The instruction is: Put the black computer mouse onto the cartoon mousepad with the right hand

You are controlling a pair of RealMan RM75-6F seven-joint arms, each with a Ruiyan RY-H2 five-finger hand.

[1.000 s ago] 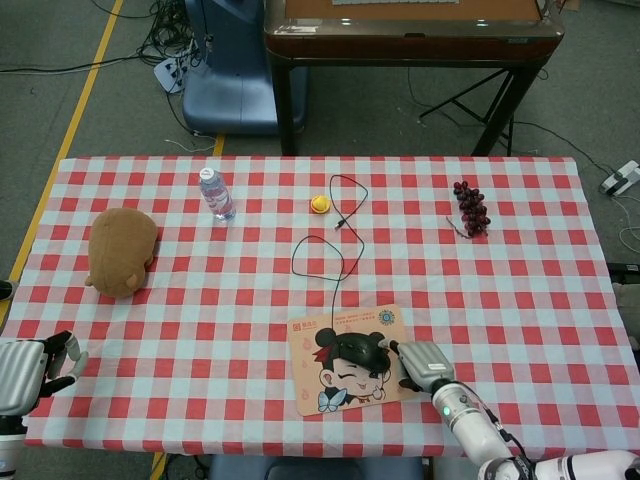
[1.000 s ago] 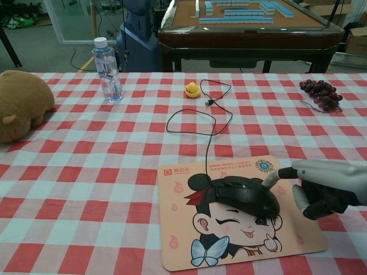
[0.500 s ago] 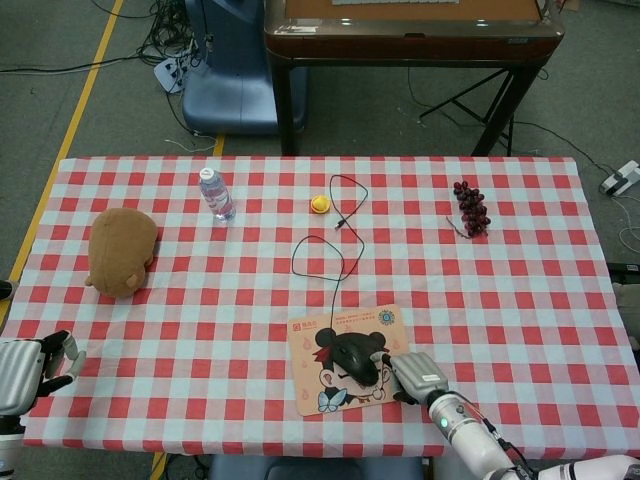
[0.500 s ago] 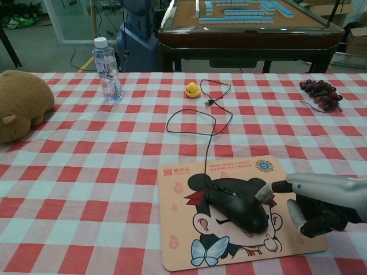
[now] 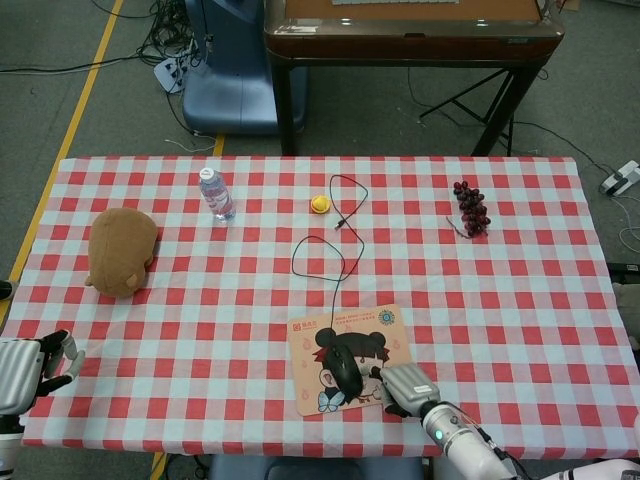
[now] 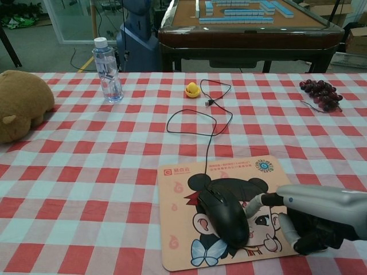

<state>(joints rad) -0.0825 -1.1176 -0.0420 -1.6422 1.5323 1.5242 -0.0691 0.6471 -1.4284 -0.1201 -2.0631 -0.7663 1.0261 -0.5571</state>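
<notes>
The black computer mouse lies on the cartoon mousepad, turned at an angle over the cartoon face. Its cable runs back across the table in a loop. My right hand sits at the pad's right front corner. One outstretched finger touches the mouse's right side, while the other fingers bend down beneath the palm, holding nothing. My left hand hovers at the table's front left corner with its fingers nearly closed and nothing in them.
A brown plush toy lies at the left. A water bottle and a small yellow duck stand further back. Dark grapes are at the back right.
My right hand has moved left and toward the table's front edge. The mouse has slid left on the pad and turned from lying crosswise to pointing more front to back.
</notes>
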